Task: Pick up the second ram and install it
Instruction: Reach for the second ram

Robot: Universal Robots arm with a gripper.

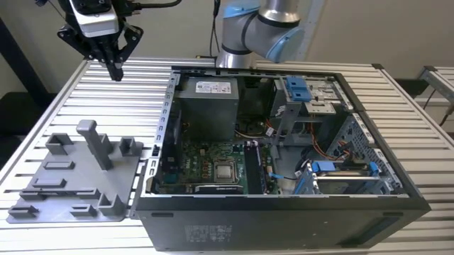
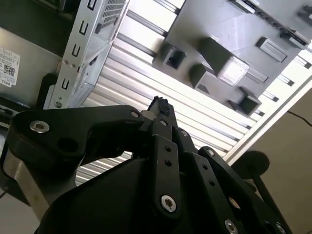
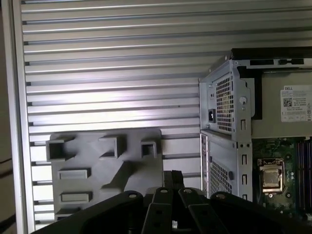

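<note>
The dark outer wall of the computer case (image 1: 284, 228) is lying nearest the camera in the exterior view, well below the claw and off toward the exterior view's right of it. The claw (image 1: 116, 71) is hanging high over the slatted table (image 1: 142, 85), its fingers pressing tip to tip with nothing between them. The grey holder tray (image 1: 74, 202) is sitting below the claw, and its blocks are carrying a stick. I am not picking out the second ram with certainty. Dark strips are standing in the memory slots (image 1: 264, 169) just beside the processor (image 1: 224, 171), well apart from the claw, but it is probably the stick in the tray.

In the second wrist view the claw's black linkage is crowding the foreground. Its fingertips (image 2: 161, 103) are meeting, with the tray lying beyond them.

In the first wrist view the closed tips are pointing at the tray's near edge, with the case beside them.

My judgement is that the claw is hanging empty between steps, and the stick is probably still sitting in the tray. Any further grasp is calling for the fingers to part first.
</note>
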